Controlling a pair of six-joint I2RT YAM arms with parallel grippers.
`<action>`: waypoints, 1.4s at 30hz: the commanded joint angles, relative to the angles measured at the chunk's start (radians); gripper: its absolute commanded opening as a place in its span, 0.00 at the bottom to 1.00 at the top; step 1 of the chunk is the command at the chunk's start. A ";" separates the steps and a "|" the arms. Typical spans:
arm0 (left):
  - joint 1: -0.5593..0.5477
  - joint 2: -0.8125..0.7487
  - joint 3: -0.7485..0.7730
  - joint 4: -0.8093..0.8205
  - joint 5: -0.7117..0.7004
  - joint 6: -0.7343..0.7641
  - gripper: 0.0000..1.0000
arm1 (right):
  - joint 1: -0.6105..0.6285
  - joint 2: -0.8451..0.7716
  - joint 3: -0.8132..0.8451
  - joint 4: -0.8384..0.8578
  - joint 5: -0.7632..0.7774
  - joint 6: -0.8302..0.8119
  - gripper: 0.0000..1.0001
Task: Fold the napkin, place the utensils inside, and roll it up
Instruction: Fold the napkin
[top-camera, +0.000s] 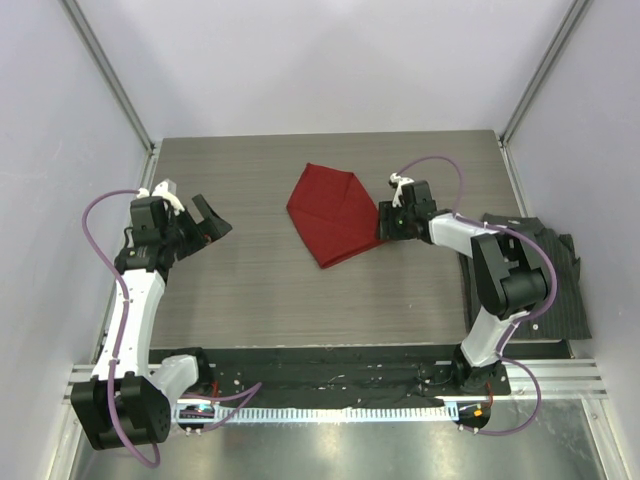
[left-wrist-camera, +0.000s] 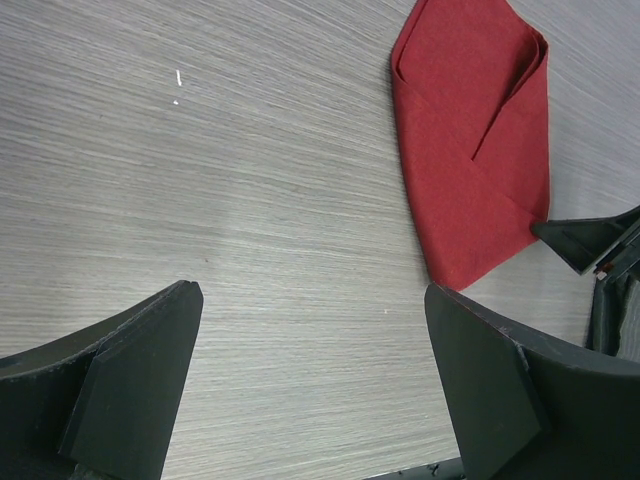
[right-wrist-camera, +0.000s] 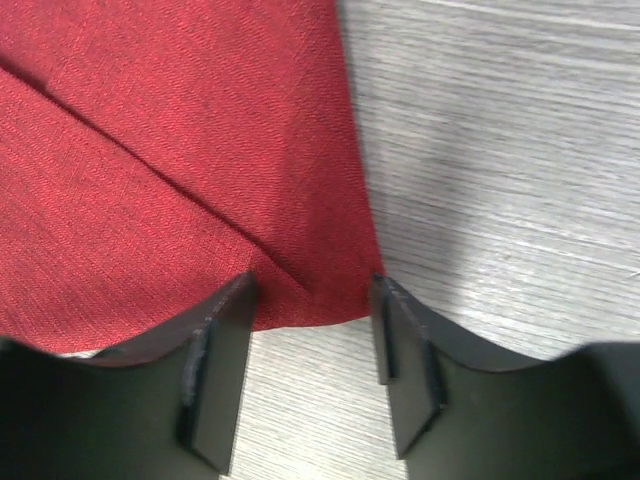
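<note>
The deep-red napkin (top-camera: 332, 213) lies folded into a pointed shape at the middle of the table, flaps overlapping. It also shows in the left wrist view (left-wrist-camera: 475, 140) and the right wrist view (right-wrist-camera: 170, 150). My right gripper (top-camera: 383, 224) is open at the napkin's right corner, and in its wrist view the corner lies between the two fingertips (right-wrist-camera: 312, 290), low on the table. My left gripper (top-camera: 205, 222) is wide open and empty, left of the napkin above bare table (left-wrist-camera: 312, 300). No utensils are in view.
A dark pinstriped cloth (top-camera: 565, 300) lies over the table's near right corner, beside the right arm. The table (top-camera: 250, 290) is grey wood grain, with walls on the left, right and back. A black rail runs along the near edge.
</note>
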 joint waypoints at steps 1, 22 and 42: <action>0.008 0.004 -0.003 0.042 0.024 -0.014 1.00 | -0.023 0.009 0.040 -0.004 -0.012 -0.031 0.50; -0.160 -0.008 -0.141 0.164 0.030 -0.208 1.00 | -0.028 -0.071 0.002 -0.139 -0.176 0.127 0.01; -0.554 0.370 -0.261 0.669 -0.154 -0.434 0.75 | -0.017 -0.183 -0.215 0.004 -0.198 0.261 0.01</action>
